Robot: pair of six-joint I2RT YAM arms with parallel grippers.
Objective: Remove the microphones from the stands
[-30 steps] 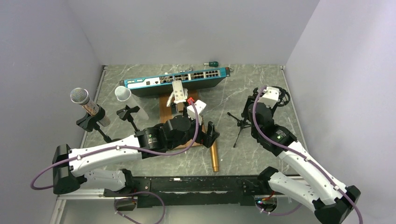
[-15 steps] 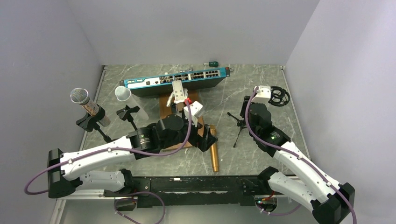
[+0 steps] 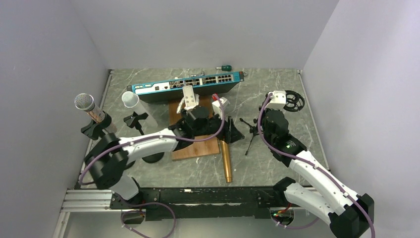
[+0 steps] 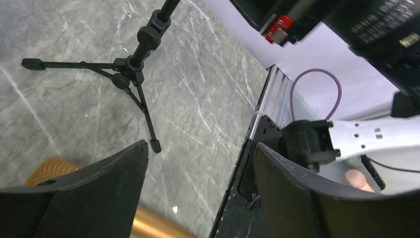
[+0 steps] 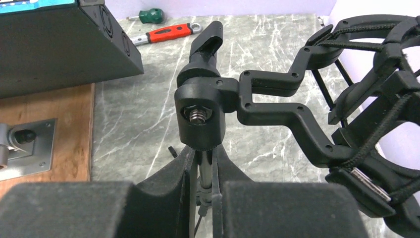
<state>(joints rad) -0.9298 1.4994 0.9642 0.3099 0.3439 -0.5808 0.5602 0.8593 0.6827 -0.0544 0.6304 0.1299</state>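
Note:
A gold microphone lies flat on the table, its mesh head by my left fingers. The small black tripod stand is upright to its right, with an empty black shock mount on its arm. My right gripper is shut on the stand's thin pole just under the clamp joint. My left gripper hangs open over the table between the microphone's head and the tripod's legs, with nothing between its fingers.
A blue network switch lies at the back, with a wooden board and a metal bracket in front of it. Two other microphones on stands stand at the left. A red-handled wrench and a green screwdriver lie near the back.
My right gripper has closed on the stand's pole. My left arm has swung right and back towards the tripod, off the wooden board, its jaws narrowing a little.

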